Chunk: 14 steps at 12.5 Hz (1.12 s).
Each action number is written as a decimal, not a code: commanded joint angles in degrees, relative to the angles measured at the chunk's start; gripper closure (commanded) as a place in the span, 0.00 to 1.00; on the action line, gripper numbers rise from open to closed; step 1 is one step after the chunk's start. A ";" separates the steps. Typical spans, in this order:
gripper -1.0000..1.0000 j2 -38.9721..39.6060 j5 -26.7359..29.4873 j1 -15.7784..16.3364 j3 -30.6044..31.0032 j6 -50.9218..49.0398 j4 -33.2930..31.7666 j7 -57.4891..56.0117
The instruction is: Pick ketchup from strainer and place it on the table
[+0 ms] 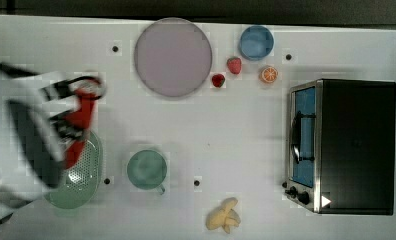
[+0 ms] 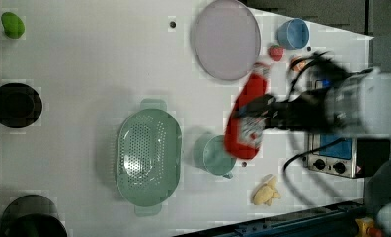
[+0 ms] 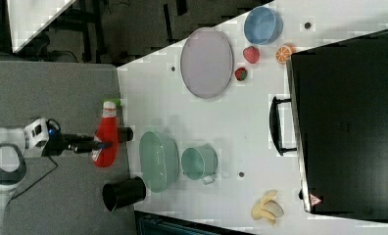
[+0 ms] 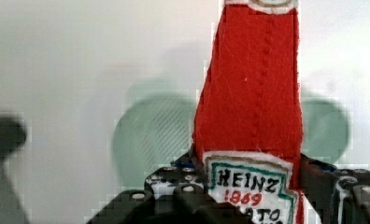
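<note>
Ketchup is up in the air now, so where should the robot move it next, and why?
Probably sideways to a bare patch of table, then down. The gripper holds the ketchup lifted, the strainer is empty, and the cup sits close by.

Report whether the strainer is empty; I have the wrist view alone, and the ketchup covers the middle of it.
Observer: Empty. The left view shows the strainer with nothing in it.
Operator: Say where the ketchup hangs.
Observer: In the left view the claw grips the ketchup at its label, lifted clear of the strainer.
Operator: Name bare table nearby.
Observer: In the top view, bare table lies between the strainer, the teal cup and the lilac plate.
</note>
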 commanded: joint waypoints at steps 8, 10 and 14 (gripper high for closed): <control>0.40 -1.45 -0.15 -9.55 -15.35 0.06 -4.91 -14.70; 0.40 -1.44 -0.15 -10.03 -18.30 2.31 -8.22 -16.27; 0.40 -1.14 -0.16 -10.22 -22.19 14.46 -18.10 -17.34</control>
